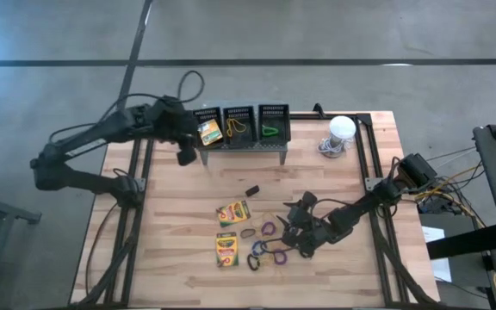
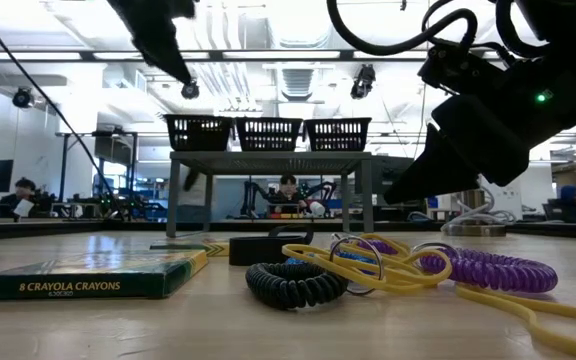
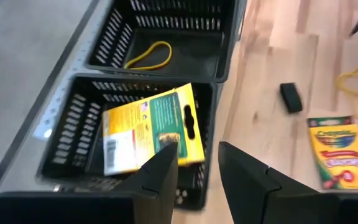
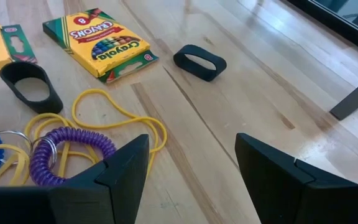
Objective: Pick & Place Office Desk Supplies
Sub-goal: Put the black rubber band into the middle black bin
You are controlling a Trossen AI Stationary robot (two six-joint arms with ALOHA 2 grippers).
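Observation:
My left gripper (image 3: 197,163) is open and empty, just off the near side of the leftmost of three black baskets (image 1: 239,126). That basket holds a yellow-and-green crayon box (image 3: 148,127), lying tilted inside. The middle basket holds a yellow rubber band (image 3: 149,56), and the right one a green loop (image 1: 269,131). My right gripper (image 4: 191,160) is open and hovers low over the loose pile: yellow rubber bands (image 4: 120,124), a purple coil loop (image 4: 67,152) and black loops (image 4: 199,62). Two crayon boxes (image 1: 233,212) (image 1: 226,250) lie flat on the table.
The baskets sit on a grey perforated stand (image 2: 268,160) at the table's far edge. A white dome-shaped object (image 1: 341,129) stands at the far right. A small black loop (image 1: 252,190) lies alone mid-table. Bare wood (image 1: 170,224) lies left of the crayon boxes.

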